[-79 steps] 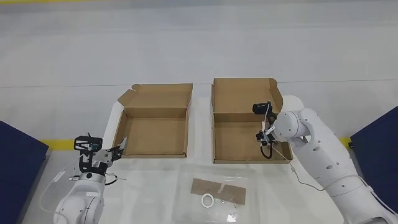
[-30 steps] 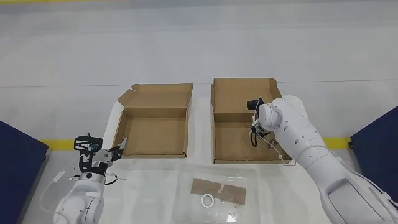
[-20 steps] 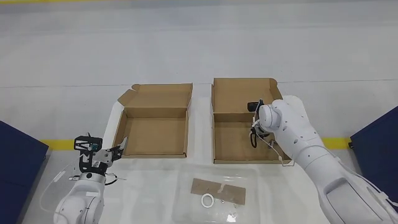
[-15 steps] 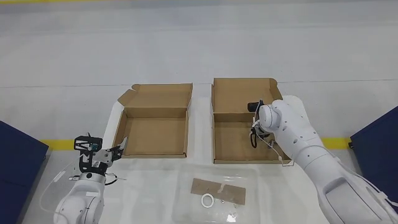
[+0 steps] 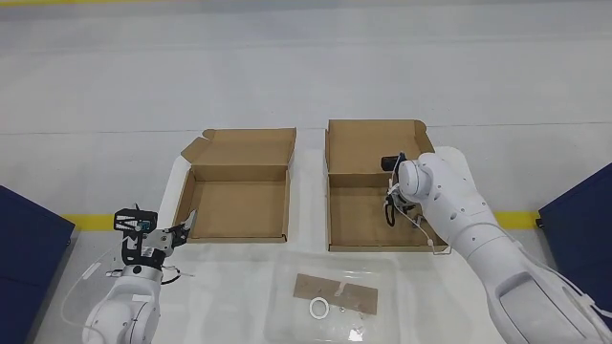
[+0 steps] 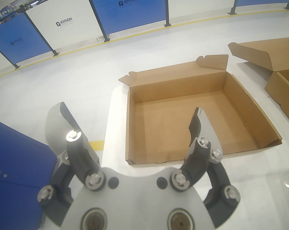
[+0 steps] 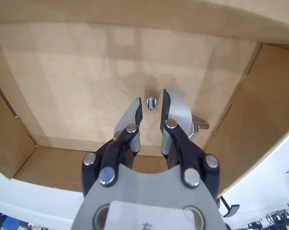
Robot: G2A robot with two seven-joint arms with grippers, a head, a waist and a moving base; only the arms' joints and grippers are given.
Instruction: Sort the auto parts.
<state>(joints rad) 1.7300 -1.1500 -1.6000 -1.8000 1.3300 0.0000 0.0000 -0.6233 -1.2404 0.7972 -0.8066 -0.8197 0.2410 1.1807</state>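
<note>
Both claws empty. R claw [image 7: 151,96] hangs inside right box [image 7: 254,84] on desk [image 5: 239,268], jaws part-open. Small bolt [image 7: 151,103] lies on box floor btwn the tips, touching neither as far as I can tell. 2nd metal part [image 7: 199,125] lies beside one finger. L claw [image 6: 130,108] wide open, near left box [image 6: 242,111]. Risk: bolt shank is round, likely rolls if a tip nudges it; a low claw could catch box wall.

The right box [image 7: 254,92] is matt brown cardboard, as is the left box [image 6: 178,88]. In the right box, a bolt [image 7: 151,103] shows bright bare metal (threaded end). The surface [image 6: 115,120] looks smooth, glossy white.
</note>
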